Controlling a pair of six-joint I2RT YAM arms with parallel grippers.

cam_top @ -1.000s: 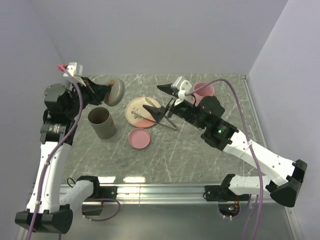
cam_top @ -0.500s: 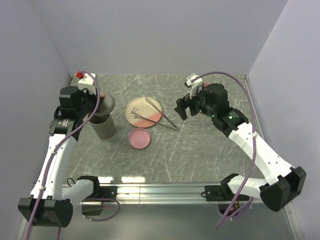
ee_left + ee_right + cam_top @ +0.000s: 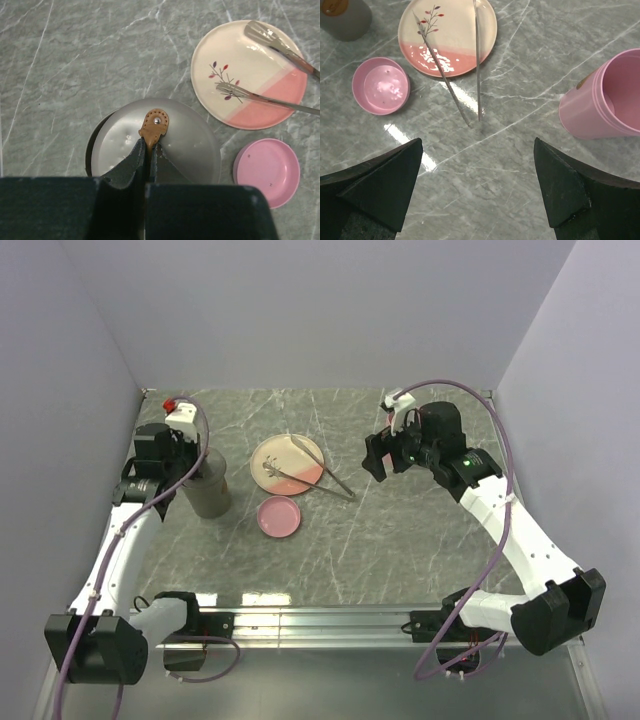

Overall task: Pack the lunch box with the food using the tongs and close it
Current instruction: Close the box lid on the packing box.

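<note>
Start at the plate [image 3: 272, 450]. Your left fingers [image 3: 131, 167] are shut tight on the brown tab [image 3: 154, 126] of the silver lid [image 3: 192, 145]. The lid now hangs right over the grey pot [image 3: 210, 500], left of the plate. It is no longer tipped up off to the side with the pot open. I think the pot is the lunch box and you are at the closing step.

Your right fingers [image 3: 377, 187] are spread wide and hold nothing. They are up high, to the right of the plate, but lower than before. The tongs lie alone, with their tips on the plate and the joined end on the surface [image 3: 520, 165] just past the plate's edge. So the tongs part looks done.

Some things are hard to see. I find no food on the plate, only its painted twig. The food may be inside the pot, but the lid covers it. A dark sliver of the pot's rim shows at one side of the lid, so I cannot tell if the lid sits flat or floats above. The pink dish [image 3: 381, 86] just beside the plate has shiny specks I cannot make out. The pink cup [image 3: 590, 110], farther right of the plate, is cut off in the right wrist view. From above it is hidden under the right arm.
</note>
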